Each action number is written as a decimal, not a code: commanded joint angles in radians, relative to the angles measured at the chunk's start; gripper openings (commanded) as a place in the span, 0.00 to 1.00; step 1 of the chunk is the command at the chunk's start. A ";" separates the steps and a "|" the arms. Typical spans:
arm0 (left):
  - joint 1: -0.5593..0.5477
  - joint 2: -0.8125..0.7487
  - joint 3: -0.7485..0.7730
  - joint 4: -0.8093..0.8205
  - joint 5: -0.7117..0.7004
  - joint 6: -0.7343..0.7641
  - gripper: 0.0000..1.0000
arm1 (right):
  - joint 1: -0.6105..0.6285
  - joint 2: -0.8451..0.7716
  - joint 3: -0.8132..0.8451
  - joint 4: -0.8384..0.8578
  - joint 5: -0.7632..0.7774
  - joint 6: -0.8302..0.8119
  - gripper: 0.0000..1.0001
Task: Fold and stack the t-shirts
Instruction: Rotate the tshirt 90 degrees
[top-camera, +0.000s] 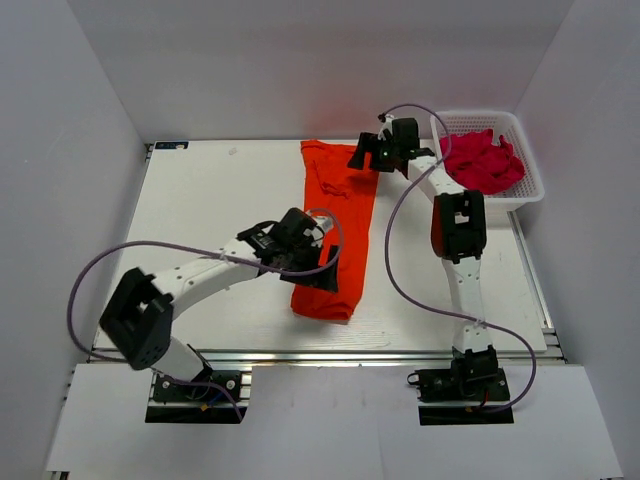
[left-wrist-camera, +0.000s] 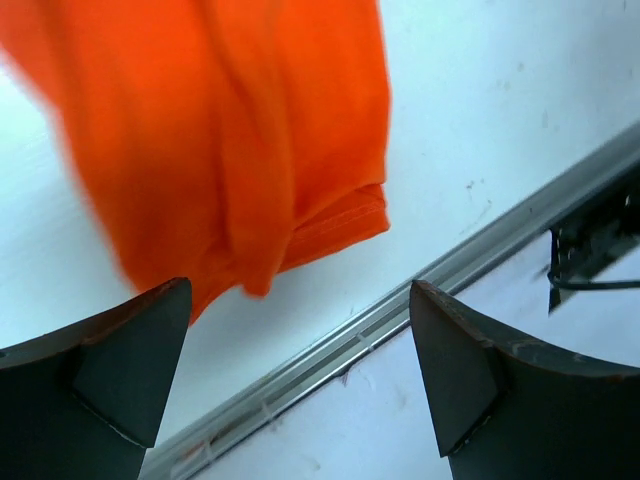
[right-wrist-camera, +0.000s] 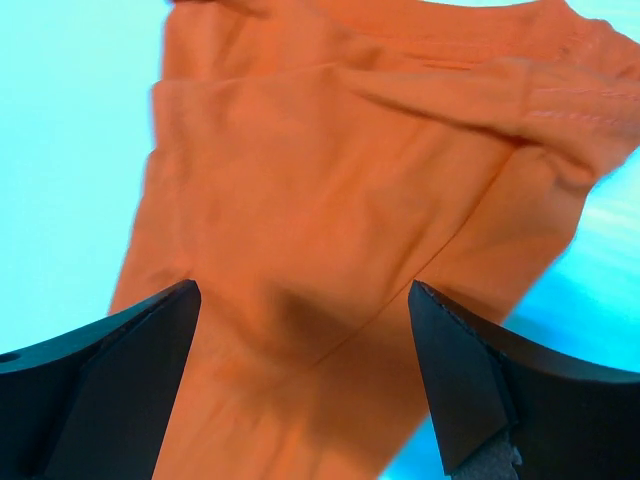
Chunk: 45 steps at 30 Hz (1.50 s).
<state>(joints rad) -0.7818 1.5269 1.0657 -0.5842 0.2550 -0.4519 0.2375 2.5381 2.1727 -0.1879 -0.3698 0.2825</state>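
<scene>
While the orange t-shirt (top-camera: 335, 230) lies as a half-folded strip, your left gripper (left-wrist-camera: 298, 300) and right gripper (right-wrist-camera: 300, 295) hang spread and empty over it, so you likely pinch its near end next.

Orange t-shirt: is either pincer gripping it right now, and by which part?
Nothing is held. The left pincer and right pincer both stand open and empty by the orange t-shirt.

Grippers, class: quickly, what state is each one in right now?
Left gripper: open, holding nothing.
Right gripper: open, holding nothing, over the orange t-shirt.
</scene>
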 joint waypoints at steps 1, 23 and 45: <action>0.012 -0.163 -0.029 -0.115 -0.226 -0.103 1.00 | 0.025 -0.197 -0.048 -0.034 -0.011 -0.108 0.90; 0.124 -0.235 -0.251 -0.013 -0.381 -0.185 1.00 | 0.350 -0.808 -1.074 -0.154 -0.095 -0.094 0.90; 0.142 -0.344 -0.366 0.032 -0.321 -0.156 1.00 | 0.537 -0.779 -1.076 -0.055 -0.132 -0.029 0.90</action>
<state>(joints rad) -0.6441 1.2114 0.7063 -0.5671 -0.0856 -0.6205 0.7574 1.7603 1.0641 -0.3000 -0.4427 0.2359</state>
